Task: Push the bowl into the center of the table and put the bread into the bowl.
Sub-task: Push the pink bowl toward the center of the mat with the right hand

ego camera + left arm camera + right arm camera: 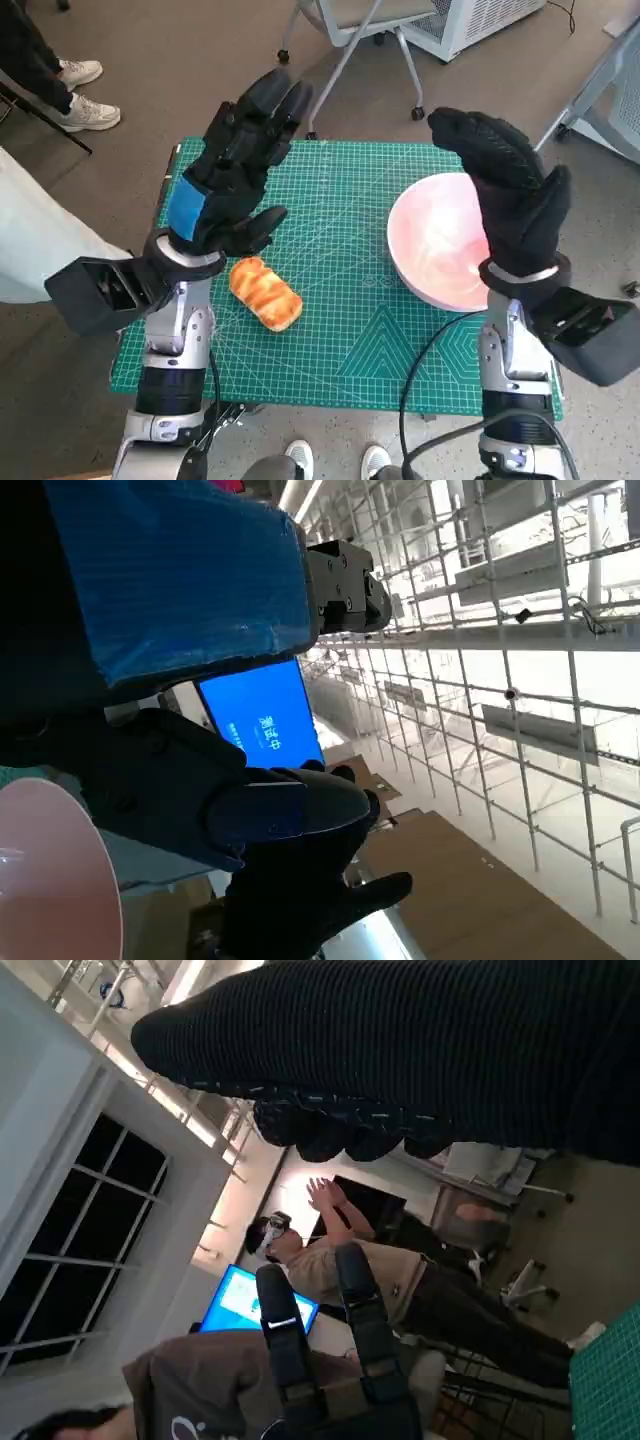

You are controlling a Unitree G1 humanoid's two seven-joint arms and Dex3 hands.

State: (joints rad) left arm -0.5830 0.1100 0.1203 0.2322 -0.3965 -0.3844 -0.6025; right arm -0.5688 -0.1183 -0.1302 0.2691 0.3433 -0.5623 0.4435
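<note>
The left robot hand [232, 165] is hovering above the left half of the worktop [340, 330], raised clear of the surface. Its fingers are extending apart toward the far edge, and it is holding nothing. The blue tape [186, 208] is covering its back.

The right robot hand [510, 195] is hovering above the right half of the worktop, over the bowl's right side. Its gloved fingers are reaching toward the far edge, spread slightly, and it is gripping nothing. Contact between this hand and the bowl cannot be confirmed from the head view.

The bowl [432, 245] is a pink vessel standing upright near the right edge of the worktop, about midway between the near and far edges. Nothing is lying inside it. In the left wrist view, part of its pink rim [50, 870] is showing beside the left robot hand's fingers [200, 800].

The bread [266, 292] is lying on the green cutting mat, in the left half of the worktop, toward the near edge. It is sitting just beside the left wrist and well apart from the bowl.

In the right wrist view, a person [400, 1280] is standing with both hands raised. Shoes [85, 95] are showing on the floor beyond the far left corner.
</note>
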